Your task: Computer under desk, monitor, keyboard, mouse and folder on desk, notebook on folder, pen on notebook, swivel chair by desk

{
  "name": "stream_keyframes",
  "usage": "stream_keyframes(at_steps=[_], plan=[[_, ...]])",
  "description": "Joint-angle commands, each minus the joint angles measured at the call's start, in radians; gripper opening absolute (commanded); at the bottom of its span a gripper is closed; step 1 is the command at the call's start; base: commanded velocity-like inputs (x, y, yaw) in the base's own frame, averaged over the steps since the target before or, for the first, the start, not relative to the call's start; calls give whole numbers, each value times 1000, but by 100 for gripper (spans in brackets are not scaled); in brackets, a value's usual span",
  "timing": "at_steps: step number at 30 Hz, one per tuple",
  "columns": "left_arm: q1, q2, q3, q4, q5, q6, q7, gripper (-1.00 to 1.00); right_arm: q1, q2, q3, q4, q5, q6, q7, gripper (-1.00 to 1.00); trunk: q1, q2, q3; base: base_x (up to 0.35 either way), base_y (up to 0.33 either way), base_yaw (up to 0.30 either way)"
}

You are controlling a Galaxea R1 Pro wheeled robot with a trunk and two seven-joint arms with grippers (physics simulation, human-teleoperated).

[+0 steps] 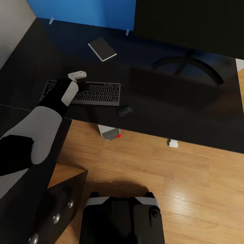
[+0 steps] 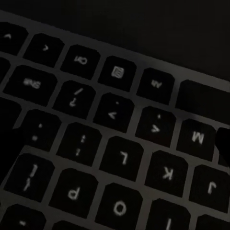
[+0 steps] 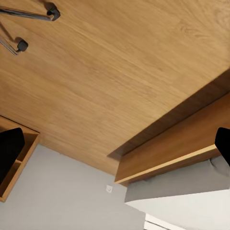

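The long black-topped desk point(image 1: 162, 112) with a bright blue back panel carries four things. A slim silver-grey keyboard with black keys point(image 1: 98, 94) lies near its front edge at left, with a small dark oval mouse point(image 1: 124, 111) just beside its right end. A thin dark notebook with pale page edges point(image 1: 102, 49) lies farther back. A large black monitor's curved arc stand point(image 1: 189, 66) rests at right.

Desk point(image 1: 162, 112): black top, bright blue back panel point(image 1: 84, 13). Keyboard point(image 1: 98, 94): silver-grey frame, black keys, pale legends. Notebook point(image 1: 102, 49): dark cover, pale page edges. Mouse point(image 1: 124, 110): dark. Floor point(image 1: 162, 183): warm wood grain.
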Motion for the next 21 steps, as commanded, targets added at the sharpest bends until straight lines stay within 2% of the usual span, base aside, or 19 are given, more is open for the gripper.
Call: stream_keyframes(at_steps=[1, 4, 10, 11, 14, 21], plan=[[0, 1, -5, 25, 19, 2, 13, 100, 0, -1, 5, -1, -11, -2, 2, 100, 1, -1, -1, 0, 0, 0], [0, 1, -4, -7, 19, 6, 35, 100, 0, -1, 4, -1, -11, -2, 3, 100, 1, -1, -1, 0, 0, 0], [0, 11, -1, -108, 25, 64, 63, 100, 0, -1, 4, -1, -11, -1, 2, 100, 1, -1, -1, 0, 0, 0], [0, 14, 1, -156, 29, 102, 80, 100, 0, -1, 4, -1, -12, -1, 1, 100, 1, -1, -1, 0, 0, 0], [0, 12, 2, -206, 31, 131, 86, 100, 0, -2, 3, -1, -12, 0, 0, 100, 1, -1, -1, 47, -34, 0], [16, 5, 0, -230, 33, 140, 96, 100, 0, -4, 2, -1, -12, 1, -1, 100, 1, -1, -1, 85, -72, 0]])
